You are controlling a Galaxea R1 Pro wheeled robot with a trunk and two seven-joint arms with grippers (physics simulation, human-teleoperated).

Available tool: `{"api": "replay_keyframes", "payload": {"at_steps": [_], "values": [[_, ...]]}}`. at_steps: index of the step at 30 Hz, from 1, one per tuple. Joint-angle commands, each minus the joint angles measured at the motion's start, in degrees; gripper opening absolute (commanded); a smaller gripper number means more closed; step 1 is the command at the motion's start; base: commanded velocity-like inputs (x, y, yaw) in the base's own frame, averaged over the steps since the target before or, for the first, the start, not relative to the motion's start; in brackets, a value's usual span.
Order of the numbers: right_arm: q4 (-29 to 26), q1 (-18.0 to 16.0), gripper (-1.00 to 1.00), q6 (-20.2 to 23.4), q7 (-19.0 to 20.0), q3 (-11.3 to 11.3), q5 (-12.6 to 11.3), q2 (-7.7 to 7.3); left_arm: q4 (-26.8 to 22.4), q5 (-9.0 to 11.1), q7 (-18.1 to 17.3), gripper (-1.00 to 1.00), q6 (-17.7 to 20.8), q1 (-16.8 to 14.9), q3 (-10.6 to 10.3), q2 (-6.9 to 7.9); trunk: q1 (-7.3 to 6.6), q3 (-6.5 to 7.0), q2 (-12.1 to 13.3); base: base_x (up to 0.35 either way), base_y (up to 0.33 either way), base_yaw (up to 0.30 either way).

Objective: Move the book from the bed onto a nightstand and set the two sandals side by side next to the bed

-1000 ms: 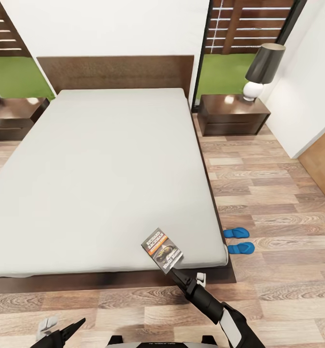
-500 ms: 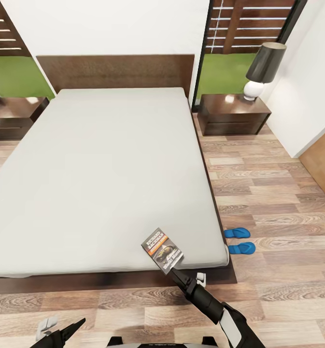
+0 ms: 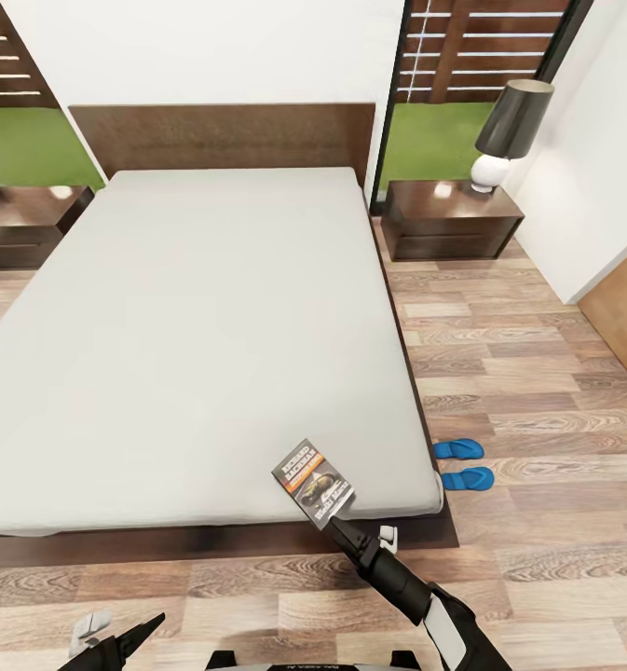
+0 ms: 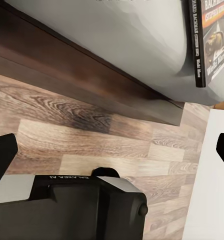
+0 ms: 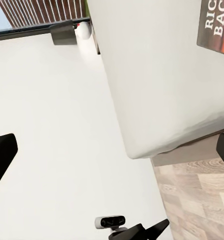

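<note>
Book [image 3: 314,483] lies flat on the bed [image 3: 192,345], at the mattress's foot edge near its right corner, cover up. In the left wrist view the book [image 4: 208,40] overhangs the mattress edge slightly. Right tool [image 3: 336,528] sits just below the book, over the bed frame, pointing at it; whether it touches the book cannot be told. In the right wrist view its fingertips [image 5: 1,157] stand wide apart with nothing between them, so it is parted and empty. Left tool [image 3: 150,623] hangs low over the floor [image 3: 537,373] before the bed; its fingertips [image 4: 2,155] are likewise spread, gripping nothing. Sandals [image 3: 462,464] lie side by side on the floor, just beside the bed's right side. Nightstand [image 3: 453,219] stands right of the headboard, carrying a lamp [image 3: 504,135]. A second nightstand [image 3: 24,224] stands at the left.
</note>
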Motion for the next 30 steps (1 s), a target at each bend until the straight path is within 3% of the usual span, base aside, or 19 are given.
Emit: {"api": "replay_keyframes", "payload": {"at_steps": [1,23,30], "values": [[0.0,0.0,1.00,0.5,0.2,-0.3,0.0,0.06,0.0,0.3,-0.2,1.00,0.6,0.0,0.0,0.01,0.00,-0.04,0.0,0.000,0.000,0.000],[0.0,0.0,1.00,0.5,0.2,-0.3,0.0,0.06,0.0,0.4,-0.2,1.00,0.6,0.0,0.0,0.01,0.00,-0.04,0.0,-0.033,0.000,0.000],[0.0,0.0,1.00,0.5,0.2,-0.3,0.0,0.06,0.0,0.4,-0.2,1.00,0.7,0.0,0.0,0.01,1.54,-1.29,-2.8,0.000,0.000,0.000]]}}
